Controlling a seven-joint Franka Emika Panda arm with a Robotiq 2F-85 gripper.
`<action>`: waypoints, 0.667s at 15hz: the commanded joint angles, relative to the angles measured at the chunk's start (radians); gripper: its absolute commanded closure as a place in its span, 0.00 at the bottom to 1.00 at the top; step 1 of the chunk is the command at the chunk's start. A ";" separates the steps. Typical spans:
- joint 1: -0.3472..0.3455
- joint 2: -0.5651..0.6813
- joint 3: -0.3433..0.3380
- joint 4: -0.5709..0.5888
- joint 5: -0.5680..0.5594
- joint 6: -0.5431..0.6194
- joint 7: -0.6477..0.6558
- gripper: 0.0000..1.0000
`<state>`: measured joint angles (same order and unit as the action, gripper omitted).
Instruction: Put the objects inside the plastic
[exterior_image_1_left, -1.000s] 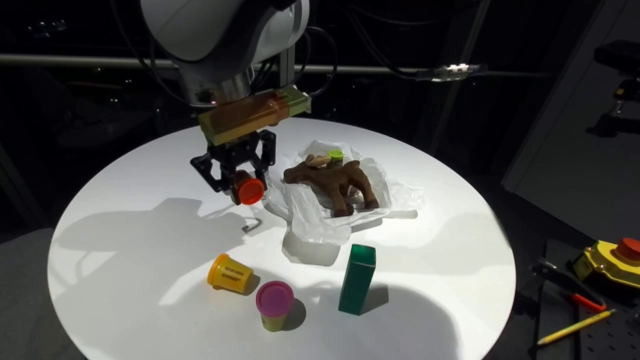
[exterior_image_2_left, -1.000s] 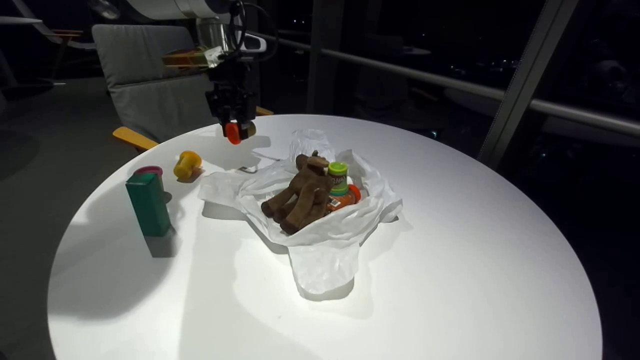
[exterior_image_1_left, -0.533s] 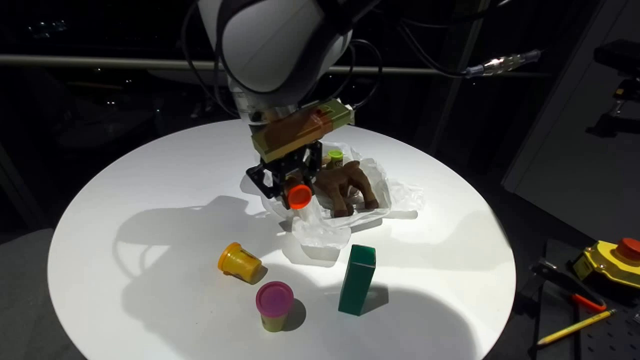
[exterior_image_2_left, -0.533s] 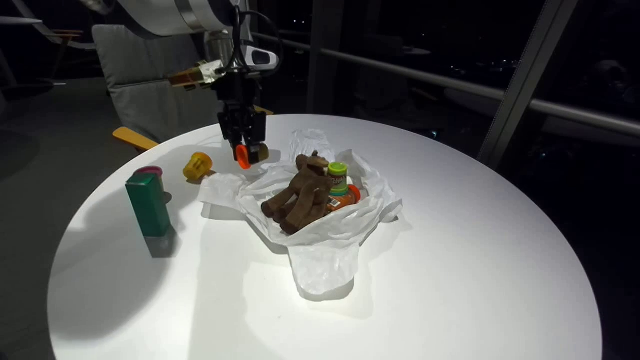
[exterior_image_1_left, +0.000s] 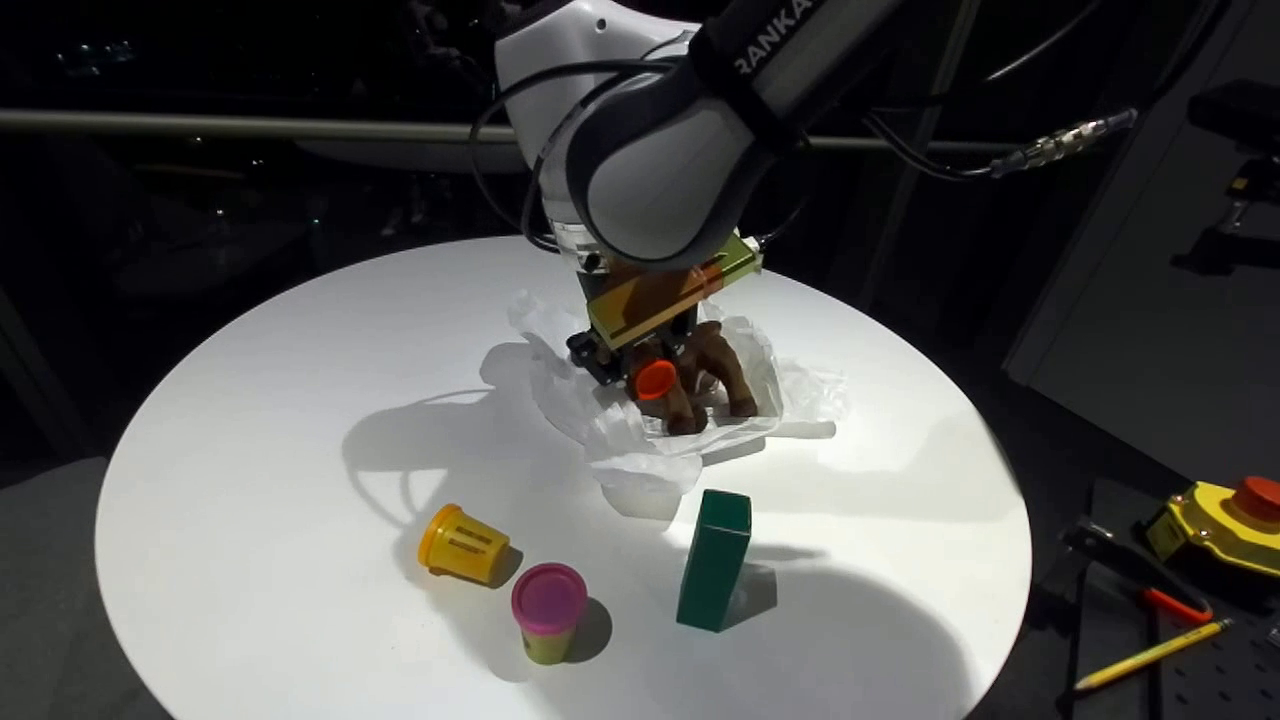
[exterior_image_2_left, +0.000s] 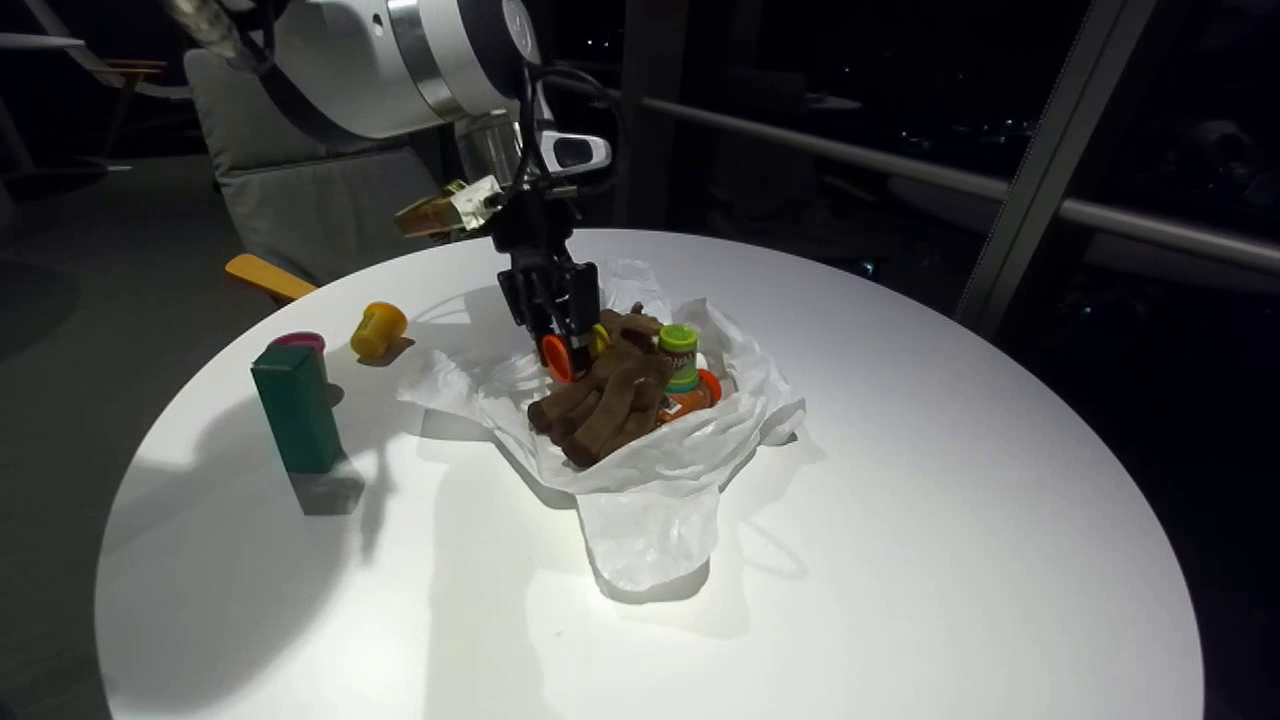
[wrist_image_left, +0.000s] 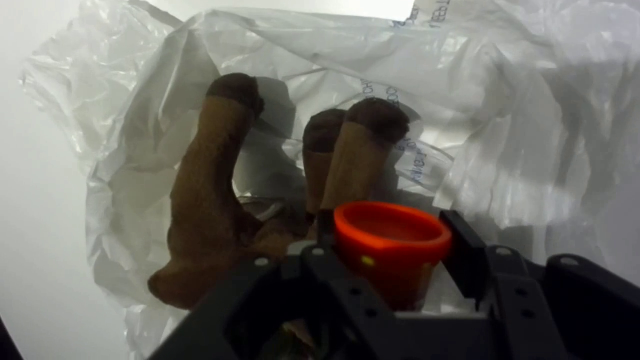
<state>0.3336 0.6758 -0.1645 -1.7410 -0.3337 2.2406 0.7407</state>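
My gripper (wrist_image_left: 392, 231) is shut on a red-lidded cup (wrist_image_left: 390, 250), its lid gripped between the fingers in the wrist view. Both are low over the plastic (exterior_image_2_left: 650, 535), a wrinkled white bag spread on the table, close against the brown plush (exterior_image_2_left: 610, 405). Whether cup and plush touch I cannot tell. Behind the plush, a lime-lidded cup (exterior_image_2_left: 679, 350) and an orange jar (exterior_image_2_left: 690, 397) also lie in the bag. Outside it, the green block (exterior_image_1_left: 715, 560) and magenta cup (exterior_image_1_left: 549, 605) stand upright, and the yellow-orange cup (exterior_image_1_left: 465, 546) lies on its side.
The round white table (exterior_image_1_left: 300, 330) carries everything. Past its edge, in an exterior view, are a yellow box with a red button (exterior_image_1_left: 1225, 520) and a pencil (exterior_image_1_left: 1150, 655). A grey chair (exterior_image_2_left: 320, 200) stands behind the arm.
The gripper has carried the red-lidded cup down and across from beside the bag to over it, against the plush. The yellow-orange cup has rocked slightly on the table.
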 joint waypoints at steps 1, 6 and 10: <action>-0.014 -0.003 0.004 -0.033 -0.047 0.071 0.001 0.71; -0.001 -0.029 -0.014 -0.069 -0.082 0.089 0.020 0.07; 0.009 -0.061 -0.030 -0.069 -0.106 0.061 0.061 0.00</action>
<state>0.3290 0.6704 -0.1770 -1.7790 -0.4028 2.3038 0.7555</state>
